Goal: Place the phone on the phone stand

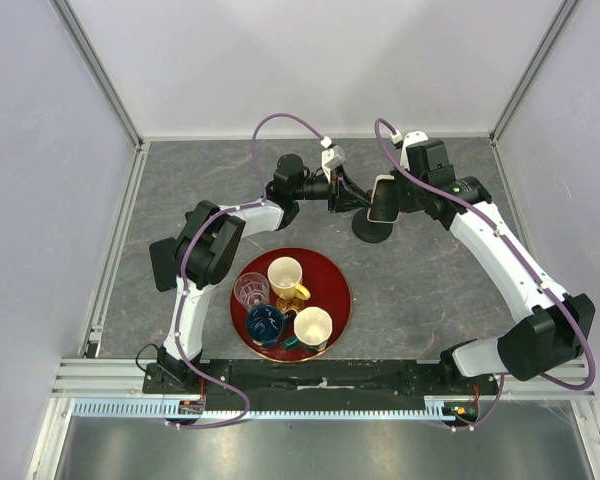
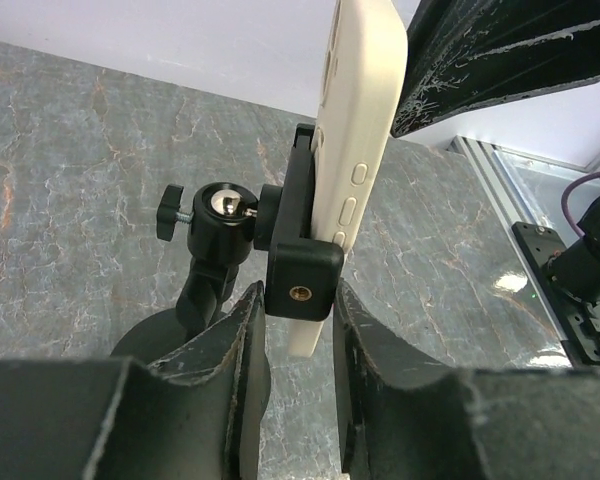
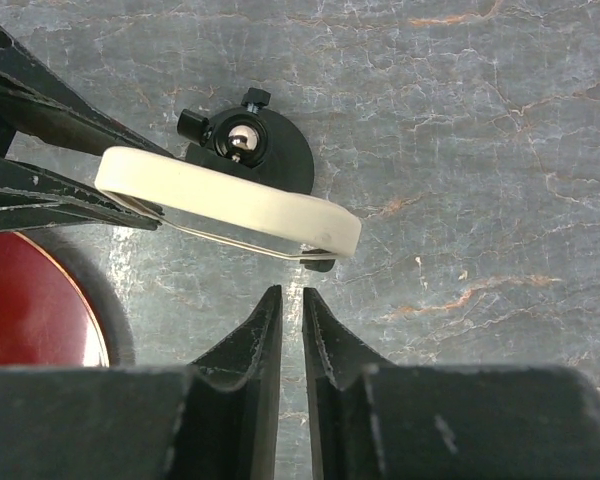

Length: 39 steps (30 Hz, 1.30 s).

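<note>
Essentially, the placing step looks complete. At the lower middle of the overhead view a round red tray carries four vessels: a clear glass, a dark blue cup and two cream cups, one with a yellow handle. None of them plays a part in the task.

Right of the tray, the left gripper reaches in. Its fingers sit front and back of the clamp head of the phone stand. They appear to be pressed onto the clamp's square block, with the phone's side edge between them. The stand's ball head and small thumbscrew show just left of that block, and its round base rests on the grey marbled table.

The phone stands upright in the clamp, its pale side edge and buttons turned toward the left wrist camera. Its lower end hangs below the clamp block.

Farthest right, the right gripper hovers just beside the phone's top edge. Its fingers are drawn almost together, with only a slit between them, and they hold nothing.

What is left, by this reading, is for the left fingers to release and both arms to draw clear. Whether the clamp holds the phone unaided cannot be judged.

No brand, label or writing is legible. The only mark is a brass threaded socket in the clamp block.
</note>
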Each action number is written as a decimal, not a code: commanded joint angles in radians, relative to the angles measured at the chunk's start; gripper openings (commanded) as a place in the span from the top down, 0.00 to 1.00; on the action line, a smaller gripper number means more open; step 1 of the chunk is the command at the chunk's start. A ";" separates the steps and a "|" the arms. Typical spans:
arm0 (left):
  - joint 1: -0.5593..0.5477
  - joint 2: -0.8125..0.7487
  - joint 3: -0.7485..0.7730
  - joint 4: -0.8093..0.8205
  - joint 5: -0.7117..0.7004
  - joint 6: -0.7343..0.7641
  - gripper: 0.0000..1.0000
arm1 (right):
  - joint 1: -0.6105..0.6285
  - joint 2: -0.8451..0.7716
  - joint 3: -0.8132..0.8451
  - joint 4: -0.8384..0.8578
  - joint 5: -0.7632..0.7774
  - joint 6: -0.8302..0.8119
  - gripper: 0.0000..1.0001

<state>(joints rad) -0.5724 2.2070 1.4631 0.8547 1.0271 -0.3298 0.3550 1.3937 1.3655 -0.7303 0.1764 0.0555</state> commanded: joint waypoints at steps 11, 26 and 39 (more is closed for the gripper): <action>-0.020 0.003 0.043 0.061 0.005 -0.051 0.45 | -0.004 -0.028 -0.020 0.046 -0.037 0.032 0.75; -0.032 -0.018 0.046 -0.085 -0.110 0.064 0.86 | -0.004 -0.053 -0.035 0.071 -0.026 0.053 0.67; -0.034 -0.108 -0.044 -0.088 -0.163 0.084 0.47 | -0.129 -0.228 -0.230 0.230 -0.079 0.181 0.49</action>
<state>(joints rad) -0.6029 2.1754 1.4555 0.7490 0.9161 -0.2855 0.3103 1.2102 1.1801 -0.6022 0.1734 0.1757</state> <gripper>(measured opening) 0.512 0.492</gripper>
